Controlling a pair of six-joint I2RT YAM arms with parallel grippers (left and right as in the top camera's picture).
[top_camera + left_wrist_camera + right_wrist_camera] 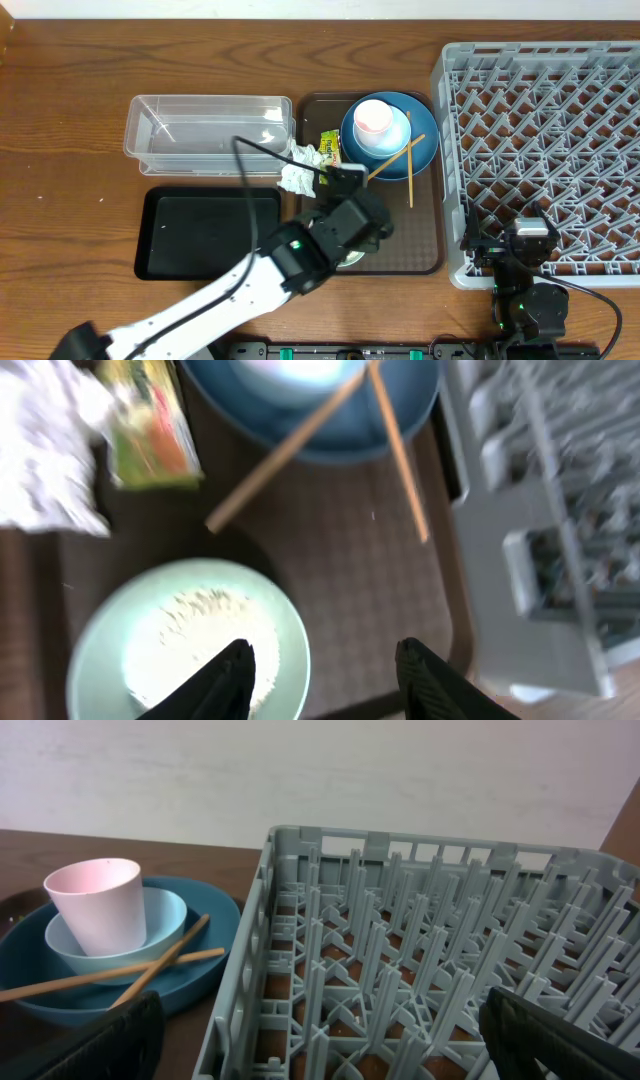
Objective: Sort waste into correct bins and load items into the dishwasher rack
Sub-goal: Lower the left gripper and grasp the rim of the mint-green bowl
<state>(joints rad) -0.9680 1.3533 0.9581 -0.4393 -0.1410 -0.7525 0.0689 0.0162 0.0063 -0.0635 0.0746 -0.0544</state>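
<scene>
The mint-green bowl (110, 650) with white rice grains (190, 625) sits on the brown serving tray (340, 550). My left gripper (322, 645) hangs open over the bowl's right rim, one finger above the rice and the other above the tray. In the overhead view the arm (340, 222) covers most of the bowl (352, 261). Behind it the blue plate (420, 150) carries the pale-blue bowl (392, 140), the pink cup (372, 118) and the chopsticks (408, 170). The tissue (297, 172) and wrapper (329, 148) lie at the tray's left edge. My right gripper (330, 1040) is open over the rack (545, 120) at its near-left corner.
The clear tub (210, 132) stands at the back left, with the flat black tray (210, 235) in front of it. The rack's left wall lies close beside the blue plate (215, 945).
</scene>
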